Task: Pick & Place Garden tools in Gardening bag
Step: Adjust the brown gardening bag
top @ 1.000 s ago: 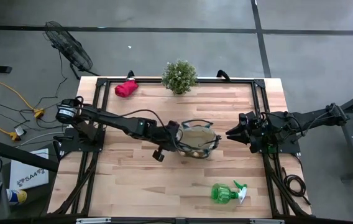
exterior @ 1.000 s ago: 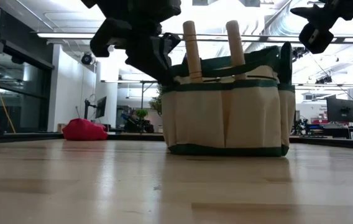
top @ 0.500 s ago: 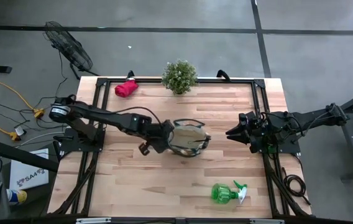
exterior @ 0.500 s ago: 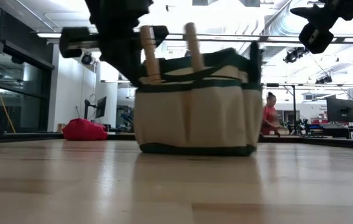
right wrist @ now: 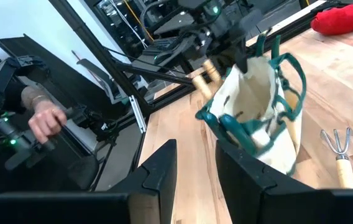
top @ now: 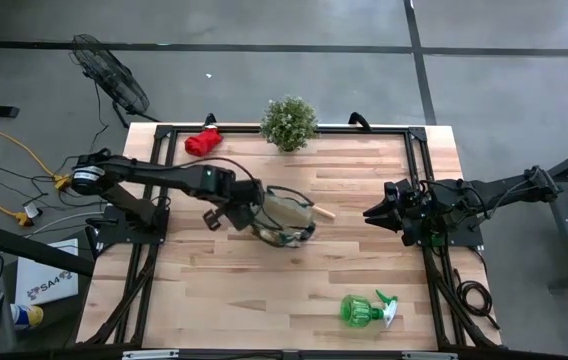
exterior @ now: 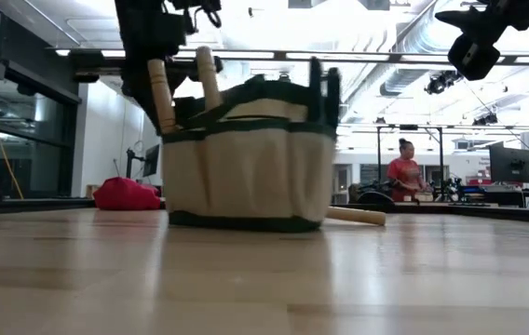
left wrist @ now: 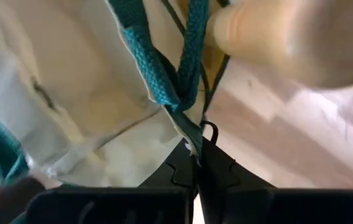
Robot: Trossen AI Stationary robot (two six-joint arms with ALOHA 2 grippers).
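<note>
The tan gardening bag (top: 286, 214) with green trim stands on its base mid-table, tipped a little toward the left; it also shows in the low view (exterior: 246, 163). Two wooden handles (exterior: 160, 93) stick out of it. My left gripper (top: 247, 213) is shut on its left rim. A small hand rake with a wooden handle (right wrist: 340, 151) lies on the table at the bag's right side (top: 322, 212). The red glove bundle (top: 202, 142) lies far left, the green spray bottle (top: 364, 310) near right. My right gripper (top: 369, 213) hovers open and empty right of the bag. My left gripper pinches the bag's rim edge with its green trim (left wrist: 193, 142) between its two shut fingers, just below where the green webbing straps meet. It comes from the table's left, slanting down. The bag's base is on the table and the bag leans toward the gripper.
A bushy potted plant (top: 289, 122) stands at the far edge. A person (exterior: 402, 177) is in the room beyond the table, and a hand (right wrist: 43, 121) shows off the table's side. Bare wood lies near left and in front of the bag.
My left gripper has gone toward the table's left edge, still shut on the bag's rim. The bag has slid along the table with it and tipped leftward. The rake's wooden handle now shows on the table at the bag's right.
</note>
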